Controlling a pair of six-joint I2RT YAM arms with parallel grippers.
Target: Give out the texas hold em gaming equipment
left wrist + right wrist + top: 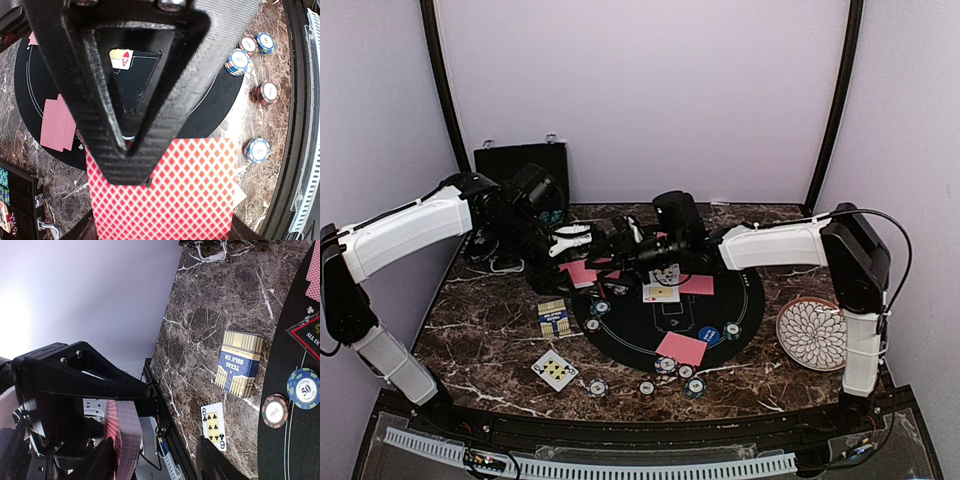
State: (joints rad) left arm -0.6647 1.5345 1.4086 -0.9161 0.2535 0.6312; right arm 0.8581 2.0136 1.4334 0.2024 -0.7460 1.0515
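Observation:
My left gripper (128, 150) is shut on a deck of red-backed playing cards (165, 195), held above the left edge of the black round mat (660, 312). In the top view the deck (582, 272) hangs between the two arms. My right gripper (155, 462) faces it with its jaws apart; the deck's edge (122, 440) stands just inside one finger (95, 460), and I cannot tell if they touch. Face-down cards (682, 348) and face-up cards (661, 292) lie on the mat. Poker chips (666, 365) sit along its near rim. A red-edged triangle marker (307, 335) lies on the mat.
A Texas Hold'em card box (553, 317) and a face-up six of clubs (555, 369) lie on the marble left of the mat. A blue disc button (709, 335) rests on the mat. The white patterned plate (817, 333) is at the right, the black case (520, 165) at the back left.

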